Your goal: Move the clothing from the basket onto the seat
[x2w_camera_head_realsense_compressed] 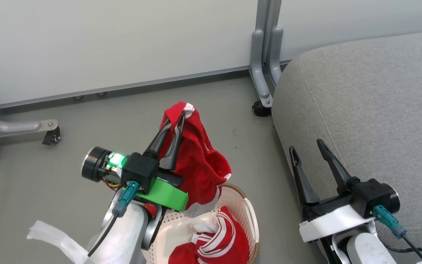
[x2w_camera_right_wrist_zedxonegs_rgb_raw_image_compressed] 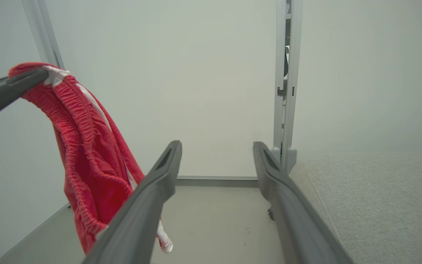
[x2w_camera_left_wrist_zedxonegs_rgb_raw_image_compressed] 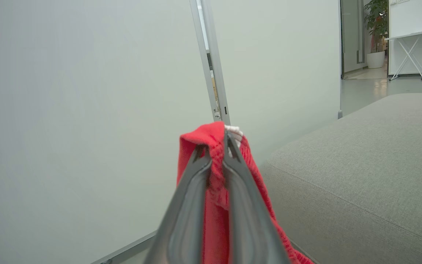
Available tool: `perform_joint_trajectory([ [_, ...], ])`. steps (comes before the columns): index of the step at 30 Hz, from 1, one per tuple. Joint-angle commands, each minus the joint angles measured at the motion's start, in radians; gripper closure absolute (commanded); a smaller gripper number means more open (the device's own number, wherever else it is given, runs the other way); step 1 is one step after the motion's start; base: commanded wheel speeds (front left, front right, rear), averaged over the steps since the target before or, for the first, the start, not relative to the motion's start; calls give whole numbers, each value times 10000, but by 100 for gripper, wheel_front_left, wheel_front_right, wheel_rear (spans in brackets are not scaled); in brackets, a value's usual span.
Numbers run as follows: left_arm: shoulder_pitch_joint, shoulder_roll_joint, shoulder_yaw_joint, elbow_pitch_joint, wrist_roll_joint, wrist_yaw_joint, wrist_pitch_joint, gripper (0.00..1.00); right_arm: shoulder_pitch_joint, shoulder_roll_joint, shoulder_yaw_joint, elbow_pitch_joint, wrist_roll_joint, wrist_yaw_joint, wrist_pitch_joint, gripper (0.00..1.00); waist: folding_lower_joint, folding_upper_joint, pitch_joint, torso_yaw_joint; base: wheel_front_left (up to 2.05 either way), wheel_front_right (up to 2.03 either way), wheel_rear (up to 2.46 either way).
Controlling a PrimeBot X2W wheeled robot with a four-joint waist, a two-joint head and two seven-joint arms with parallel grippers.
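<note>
Left pincer [x2w_camera_head_realsense_compressed: 176, 119] sits farther from me than the right one, clamped tight on the elastic waistband of a red garment [x2w_camera_head_realsense_compressed: 196, 157] that hangs down toward the basket [x2w_camera_head_realsense_compressed: 250, 211]. Open grey floor [x2w_camera_head_realsense_compressed: 86, 121] lies ahead up to the white partition [x2w_camera_head_realsense_compressed: 123, 44]; its caster foot [x2w_camera_head_realsense_compressed: 261, 108] stands just beside a corner of the seat [x2w_camera_head_realsense_compressed: 361, 102]. My right pincer [x2w_camera_head_realsense_compressed: 306, 145] is spread wide and empty alongside the seat's rounded edge. More red clothing [x2w_camera_head_realsense_compressed: 218, 238] with white stripes is heaped in the basket, beside white fabric. The held garment is knit-textured, gathered at the band, with white trim.
</note>
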Motion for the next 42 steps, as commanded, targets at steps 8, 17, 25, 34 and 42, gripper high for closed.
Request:
perform_joint_trajectory([
  [8, -464, -173, -88, -410, 302, -320, -5, 100, -92, -28, 877, -192, 55, 1, -30, 0, 1, 0, 19, -35, 0, 0, 0],
  [17, -937, -386, -866, -510, 344, -591, -5, 100, -751, -154, 2346, -186, 681, 1, -30, 0, 1, 0, 150, 146, 0, 0, 0],
  [25, -1295, -457, -1648, -644, 189, -491, -5, 100, -1290, -80, 2631, 293, 809, 1, -30, 0, 1, 0, 203, 177, 0, 0, 0],
  [34, -1594, -455, -2252, -779, -72, -195, -5, 100, -1058, -21, 2481, 1206, 590, 1, -30, 100, 1, 0, 183, 241, 0, 0, 0],
  [42, -1327, -397, -2105, -361, -69, -160, -5, 100, -1051, -30, 2729, 1473, 879, 1, -30, 100, 1, 0, 264, 202, 0, 0, 0],
])
